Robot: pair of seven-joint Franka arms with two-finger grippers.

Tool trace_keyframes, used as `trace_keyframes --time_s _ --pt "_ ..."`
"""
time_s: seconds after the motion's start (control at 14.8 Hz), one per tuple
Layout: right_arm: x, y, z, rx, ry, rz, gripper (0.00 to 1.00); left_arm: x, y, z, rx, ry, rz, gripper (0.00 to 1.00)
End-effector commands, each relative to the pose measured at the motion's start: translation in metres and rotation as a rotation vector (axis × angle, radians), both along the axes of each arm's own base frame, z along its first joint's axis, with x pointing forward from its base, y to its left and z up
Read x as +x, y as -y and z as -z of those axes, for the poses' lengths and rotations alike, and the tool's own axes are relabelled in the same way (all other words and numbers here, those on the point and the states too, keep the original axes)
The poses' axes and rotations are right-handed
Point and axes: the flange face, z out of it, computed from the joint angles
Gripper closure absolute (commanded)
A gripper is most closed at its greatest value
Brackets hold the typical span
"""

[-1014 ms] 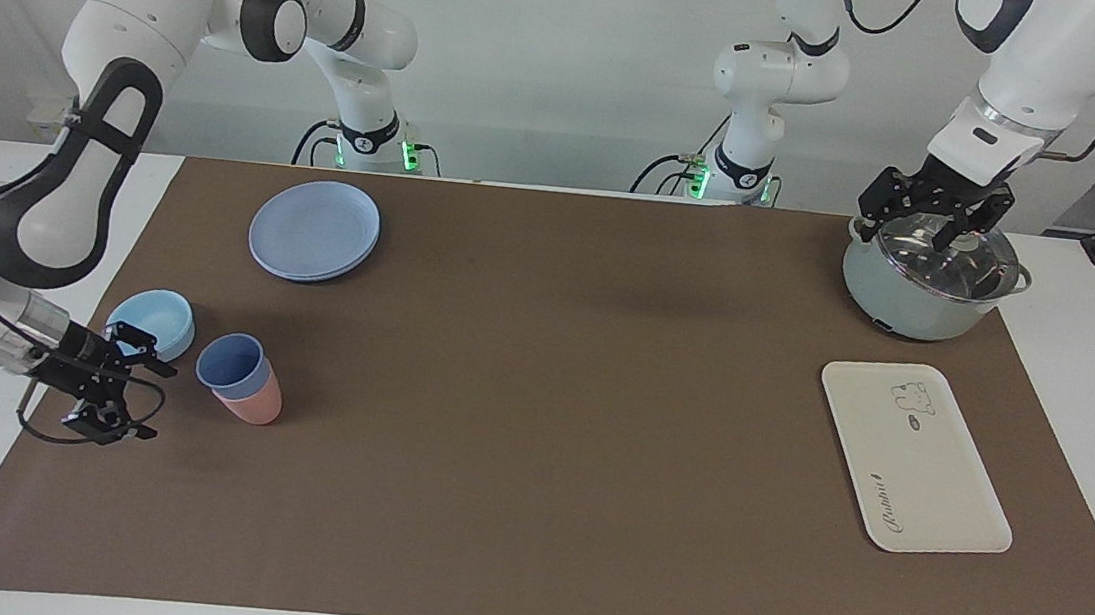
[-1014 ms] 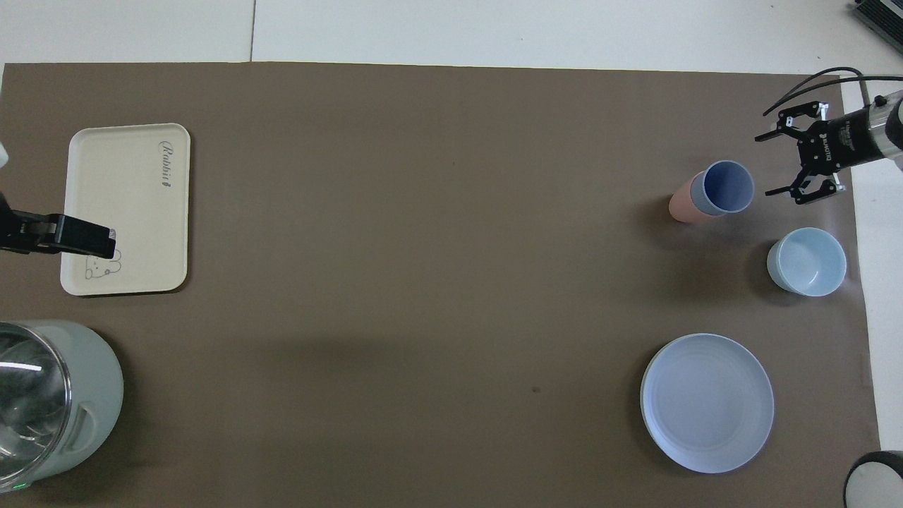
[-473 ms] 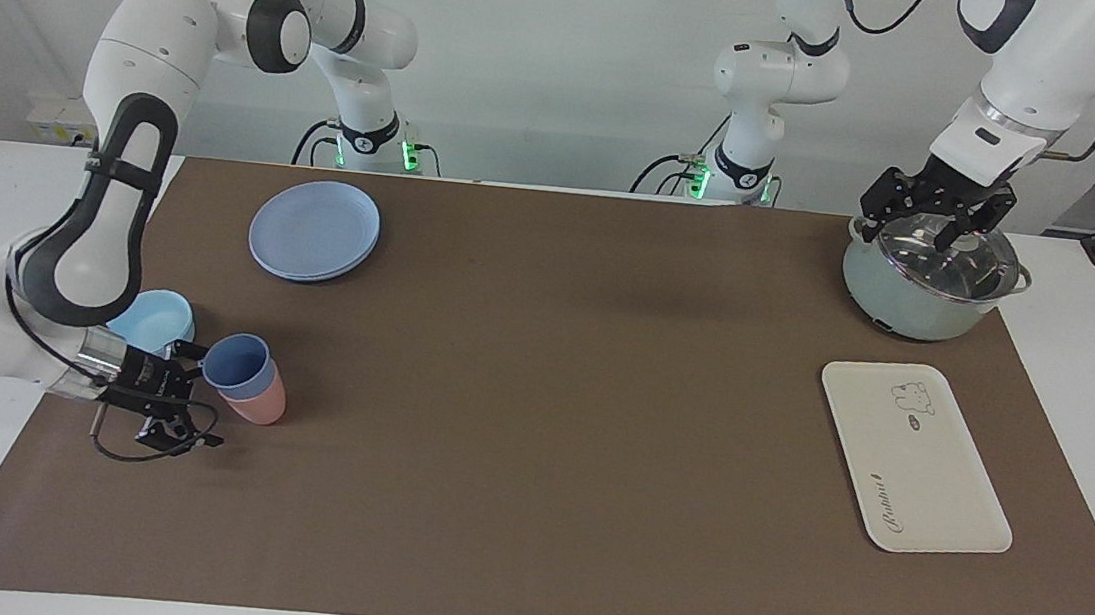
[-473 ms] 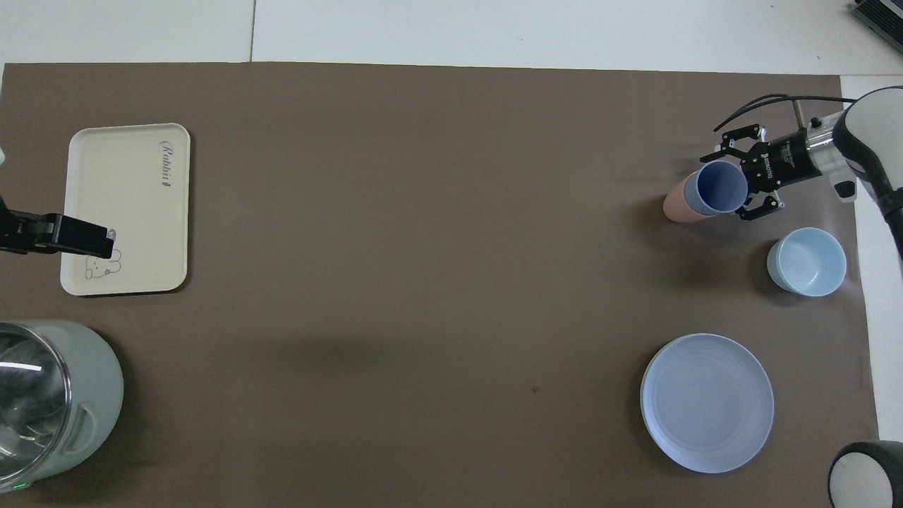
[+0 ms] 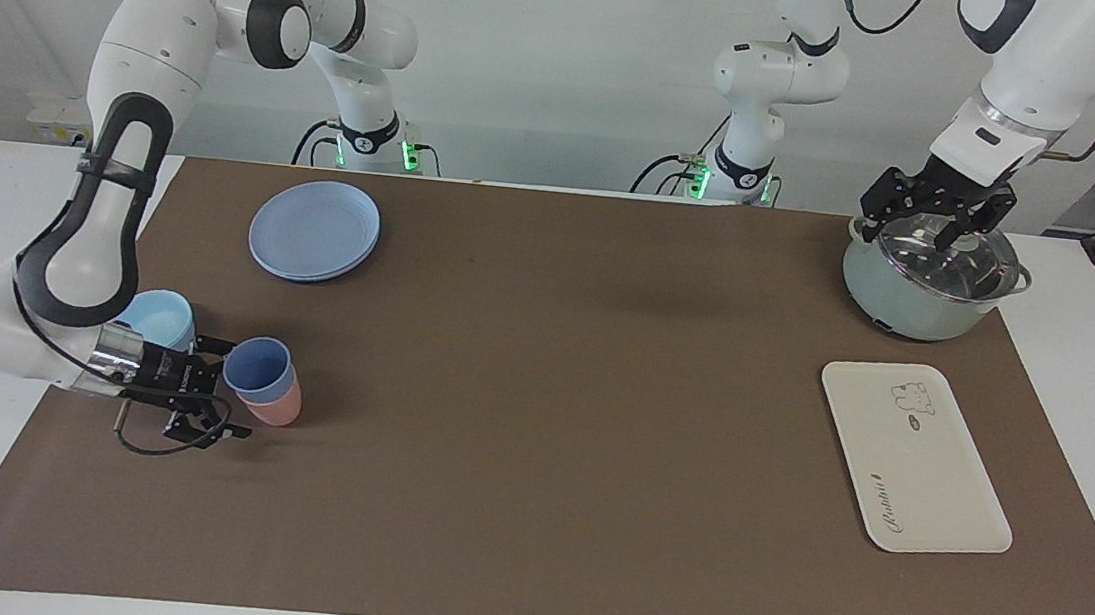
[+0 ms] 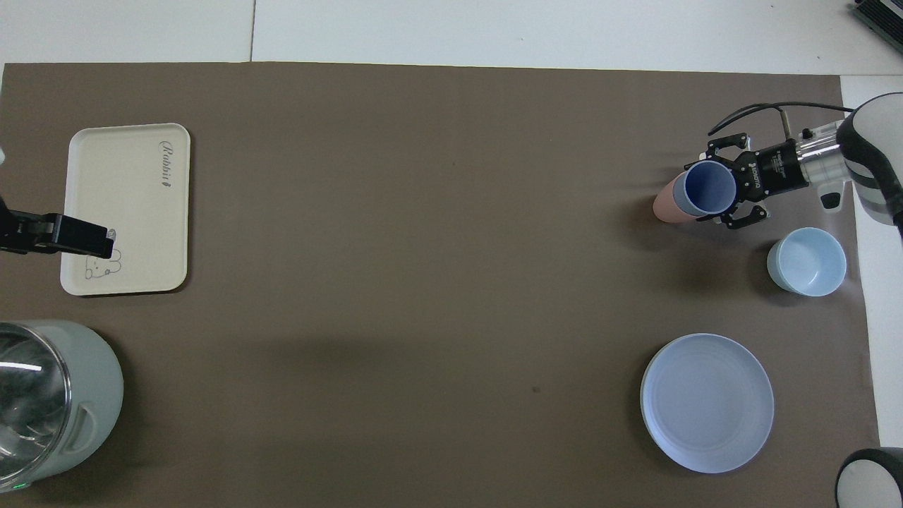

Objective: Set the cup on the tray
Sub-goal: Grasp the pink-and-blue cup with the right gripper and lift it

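In the facing view the right gripper (image 5: 216,389) stands wide open around the cup (image 5: 258,366), nested in a pink tumbler (image 5: 275,408), nothing gripped yet, while overhead the tray (image 6: 127,208) lies bare and well apart, the left gripper (image 6: 106,243) waiting open.

A robotics lab — 2 white arms (image 5: 120,156) bolted by a paper-covered table (image 5: 528,507), bare walls
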Motion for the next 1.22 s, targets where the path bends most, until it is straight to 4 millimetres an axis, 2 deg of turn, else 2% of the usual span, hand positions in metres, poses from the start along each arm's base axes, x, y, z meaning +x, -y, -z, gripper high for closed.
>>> trace_keyframes --time_s 0.0,0.27,0.47,0.54,0.61,0.74,0.81,1.01,1.15 --pt "-0.013 -0.004 -0.004 0.072 0.033 0.011 0.01 -0.003 -0.001 0.001 -0.006 0.003 -0.007 0.00" --pt "-0.023 -0.011 0.004 0.109 0.028 0.013 0.01 -0.003 0.000 0.001 -0.006 0.003 -0.007 0.00" --pt "-0.022 -0.019 0.005 0.127 0.106 -0.035 0.02 -0.003 0.000 0.001 -0.006 0.003 -0.006 0.00" --pt "-0.020 -0.021 -0.001 0.127 0.180 -0.078 0.33 -0.003 0.000 0.001 -0.006 0.003 -0.006 0.00" --pt "-0.023 -0.024 -0.006 0.143 0.205 -0.089 0.99 -0.003 0.000 0.001 -0.006 0.003 -0.004 0.00" --pt "-0.028 -0.065 -0.019 0.218 0.205 -0.065 1.00 -0.003 -0.002 0.001 -0.006 0.003 -0.007 0.00" --pt "-0.033 -0.077 -0.025 0.236 0.204 -0.059 1.00 -0.003 -0.002 0.001 -0.006 0.003 -0.009 0.00" --pt "-0.037 -0.134 -0.061 0.238 0.229 -0.141 1.00 -0.003 -0.005 0.001 -0.006 0.003 -0.015 0.00" --pt "-0.037 -0.171 -0.085 0.205 0.202 -0.122 1.00 -0.003 0.003 0.001 -0.007 0.007 -0.006 0.00"
